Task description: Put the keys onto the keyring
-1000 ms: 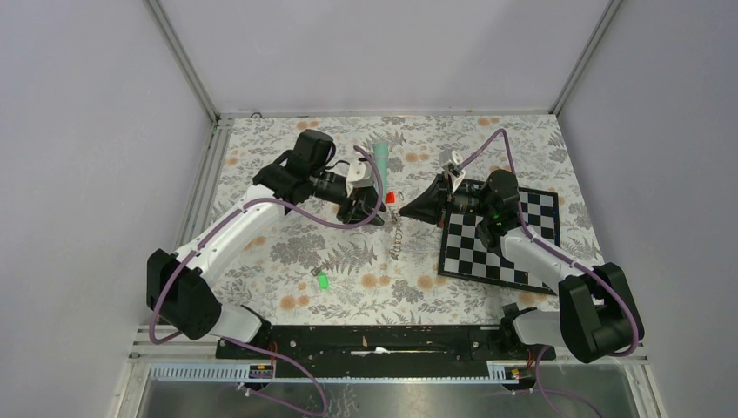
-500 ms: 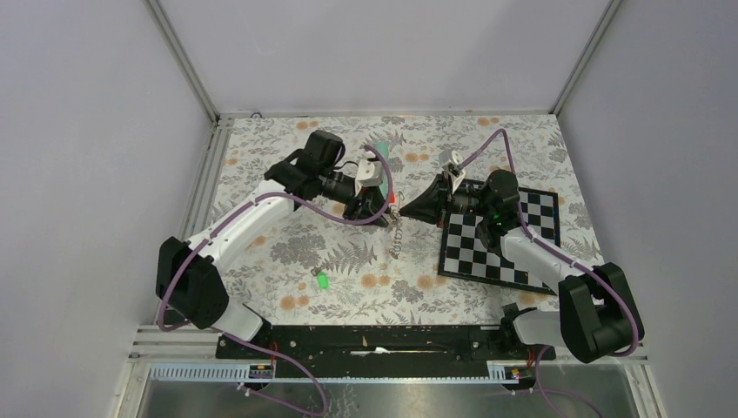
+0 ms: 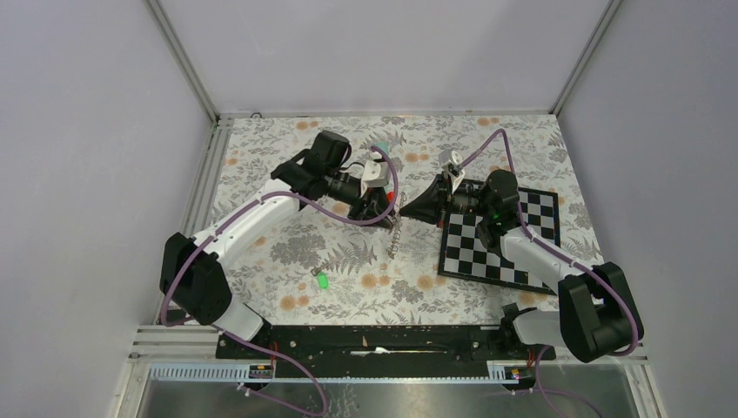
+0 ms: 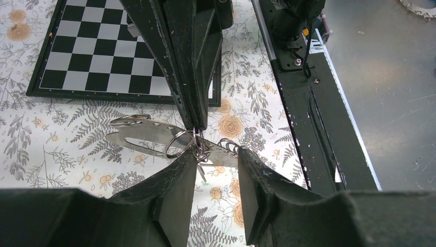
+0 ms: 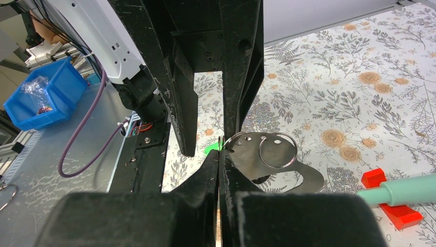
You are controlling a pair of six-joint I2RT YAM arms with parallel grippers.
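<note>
1. Mid-table, the right gripper (image 5: 220, 154) is clenched on a flat silver metal keyring (image 5: 246, 158) carrying a split wire ring; its gripped edge is hidden.
2. The left gripper (image 4: 217, 154) stands parted around the plate's other end; contact we cannot tell.
3. The small green-headed key (image 3: 322, 280) lies near-left on the floral cloth (image 3: 278, 252).

White arms (image 3: 239, 225), black joints and fingers (image 4: 177, 190), purple cables (image 5: 82, 128)
</note>
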